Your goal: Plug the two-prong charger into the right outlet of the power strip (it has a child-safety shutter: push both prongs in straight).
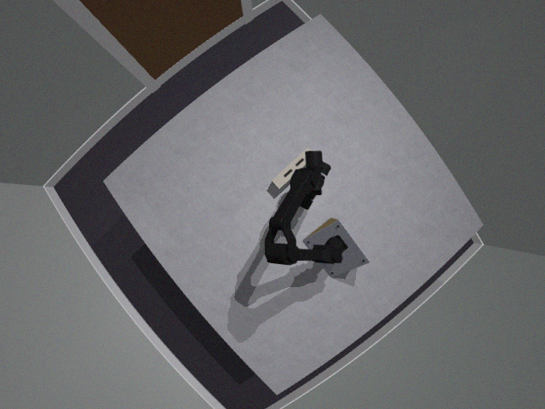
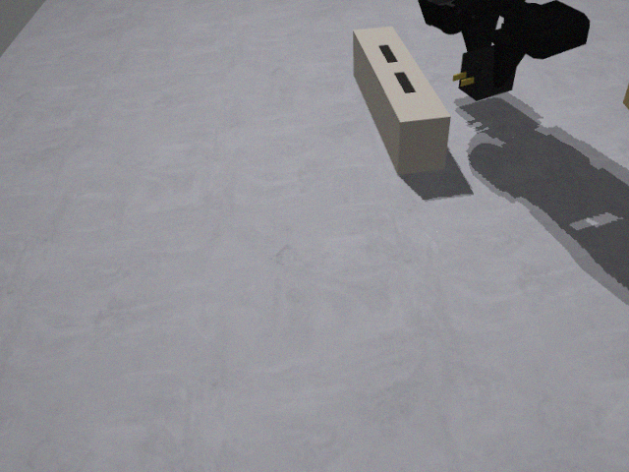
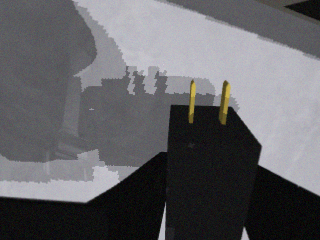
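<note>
The beige power strip (image 1: 278, 181) (image 2: 423, 107) lies on the table with two dark slots in its top face. One dark outlet slot (image 3: 309, 8) shows at the top right corner of the wrist view. My gripper (image 2: 486, 68) (image 3: 198, 162) is shut on the black charger (image 2: 476, 76) (image 3: 212, 160), above the table beside the strip's long side and apart from it. The two brass prongs (image 2: 467, 81) (image 3: 225, 102) stick out free, pointing roughly sideways towards the strip in the exterior view. In the top view the arm hides the charger and part of the strip.
The arm's grey base plate (image 1: 352, 260) with a tan block edge (image 1: 322, 229) stands on the pale table top (image 1: 374, 153) in the top view. The arm bends out to the left of it. The arm's shadow (image 2: 538, 167) falls beside the strip's near end.
</note>
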Tool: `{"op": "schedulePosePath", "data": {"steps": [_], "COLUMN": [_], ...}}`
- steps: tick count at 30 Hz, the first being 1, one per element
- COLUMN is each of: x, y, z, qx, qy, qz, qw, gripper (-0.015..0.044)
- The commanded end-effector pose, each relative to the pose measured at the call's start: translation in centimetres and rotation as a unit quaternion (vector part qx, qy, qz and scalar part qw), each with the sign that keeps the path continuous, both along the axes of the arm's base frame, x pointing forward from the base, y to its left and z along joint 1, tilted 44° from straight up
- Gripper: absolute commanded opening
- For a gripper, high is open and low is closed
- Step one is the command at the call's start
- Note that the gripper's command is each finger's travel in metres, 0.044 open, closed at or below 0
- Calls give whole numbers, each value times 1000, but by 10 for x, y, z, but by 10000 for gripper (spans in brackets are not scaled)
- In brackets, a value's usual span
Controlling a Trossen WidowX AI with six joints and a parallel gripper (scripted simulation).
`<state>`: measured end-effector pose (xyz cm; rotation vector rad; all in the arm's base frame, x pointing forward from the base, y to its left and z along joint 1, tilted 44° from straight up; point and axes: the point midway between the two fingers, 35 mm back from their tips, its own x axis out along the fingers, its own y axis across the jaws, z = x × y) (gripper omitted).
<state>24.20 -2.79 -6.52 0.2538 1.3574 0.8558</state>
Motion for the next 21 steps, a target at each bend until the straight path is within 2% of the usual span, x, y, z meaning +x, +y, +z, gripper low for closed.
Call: {"op": "schedulePosePath", "data": {"steps": [1,11,21], "x": [-3,-15,-6], "y": [-4,-12,-13], "z": [-6,-24,-25], "qx": [0,6,7], "qy": [21,82,87], "qz": [-22,-83,-88], "qw": [1000,993,992], "gripper": [0,0,0]}}
